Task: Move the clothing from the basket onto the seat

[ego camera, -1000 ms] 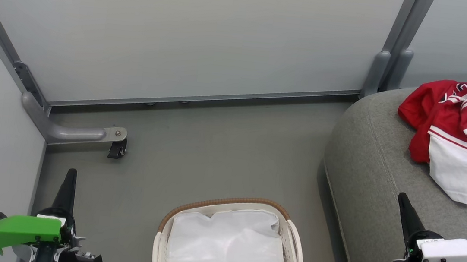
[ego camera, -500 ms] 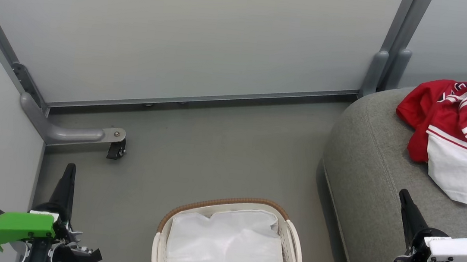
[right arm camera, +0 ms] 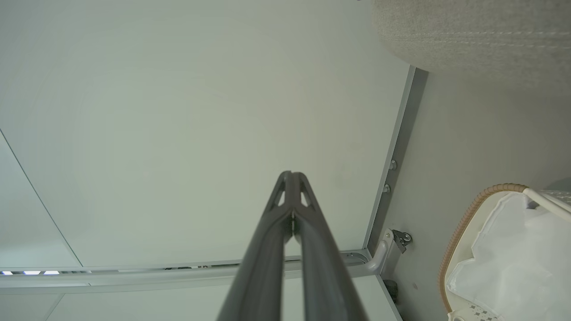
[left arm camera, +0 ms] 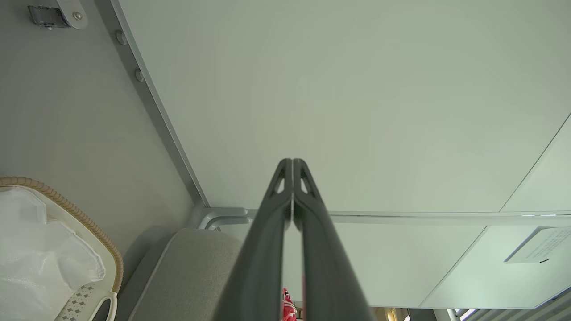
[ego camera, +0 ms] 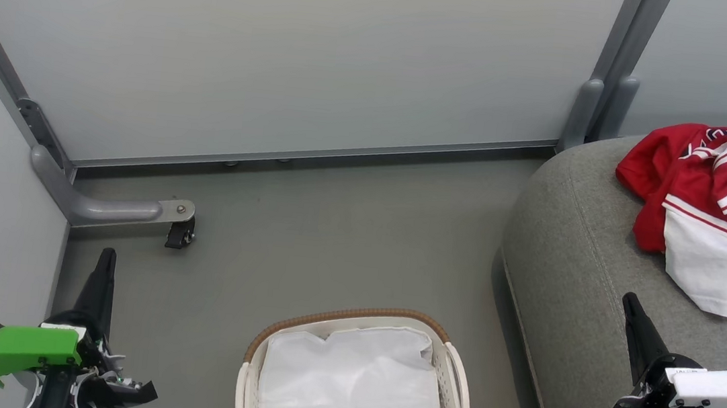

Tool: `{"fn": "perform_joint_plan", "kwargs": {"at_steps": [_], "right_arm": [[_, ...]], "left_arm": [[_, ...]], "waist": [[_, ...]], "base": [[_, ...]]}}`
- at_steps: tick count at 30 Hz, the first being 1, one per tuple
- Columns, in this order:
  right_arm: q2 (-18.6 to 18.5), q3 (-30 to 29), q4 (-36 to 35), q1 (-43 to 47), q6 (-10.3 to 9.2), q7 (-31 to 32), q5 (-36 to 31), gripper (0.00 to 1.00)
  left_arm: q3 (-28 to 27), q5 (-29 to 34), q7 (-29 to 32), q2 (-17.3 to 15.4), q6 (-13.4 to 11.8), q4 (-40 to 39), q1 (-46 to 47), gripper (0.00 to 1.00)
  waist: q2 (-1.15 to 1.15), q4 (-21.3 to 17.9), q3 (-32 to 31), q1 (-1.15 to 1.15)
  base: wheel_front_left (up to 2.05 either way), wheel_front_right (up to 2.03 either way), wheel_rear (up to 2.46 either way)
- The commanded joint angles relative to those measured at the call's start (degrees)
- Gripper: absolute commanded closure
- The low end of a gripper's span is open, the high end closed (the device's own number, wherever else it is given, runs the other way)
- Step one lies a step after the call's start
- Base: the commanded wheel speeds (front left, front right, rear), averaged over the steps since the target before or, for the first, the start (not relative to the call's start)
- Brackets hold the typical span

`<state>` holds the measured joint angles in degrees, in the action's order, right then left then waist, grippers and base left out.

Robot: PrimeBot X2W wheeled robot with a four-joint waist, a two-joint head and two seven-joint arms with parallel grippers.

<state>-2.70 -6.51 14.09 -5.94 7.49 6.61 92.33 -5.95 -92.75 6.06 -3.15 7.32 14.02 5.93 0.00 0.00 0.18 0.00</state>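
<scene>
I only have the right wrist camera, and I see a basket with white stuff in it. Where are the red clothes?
Observer: In the head view the clothing lies bunched on the seat, over to the robot's right.
Operator: Is any red left in the basket?
Observer: Seen from above, the basket holds its white liner, and no red shows in it.
Operator: What's my left gripper doing?
Observer: The left gripper is shut, fingers pressed together, holding nothing.
</scene>
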Motion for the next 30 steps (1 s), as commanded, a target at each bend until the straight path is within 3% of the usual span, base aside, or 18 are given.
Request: {"fn": "perform_joint_plan", "kwargs": {"at_steps": [1, 30], "right_arm": [[-0.34, -0.13, -0.21, -0.49, 0.00, 0.09, 0.17, 1.00], [-0.34, -0.12, -0.20, -0.49, 0.00, 0.08, 0.18, 1.00]], "left_arm": [[-0.26, -0.12, 0.33, -0.22, 0.30, -0.07, 0.53, 1.00], [-0.44, 0.15, 0.32, -0.05, 0.30, -0.07, 0.56, 1.00]], "waist": [[0.00, 0.00, 0.00, 0.00], [0.00, 0.00, 0.00, 0.00]], "base": [[0.00, 0.00, 0.00], [0.00, 0.00, 0.00]]}}
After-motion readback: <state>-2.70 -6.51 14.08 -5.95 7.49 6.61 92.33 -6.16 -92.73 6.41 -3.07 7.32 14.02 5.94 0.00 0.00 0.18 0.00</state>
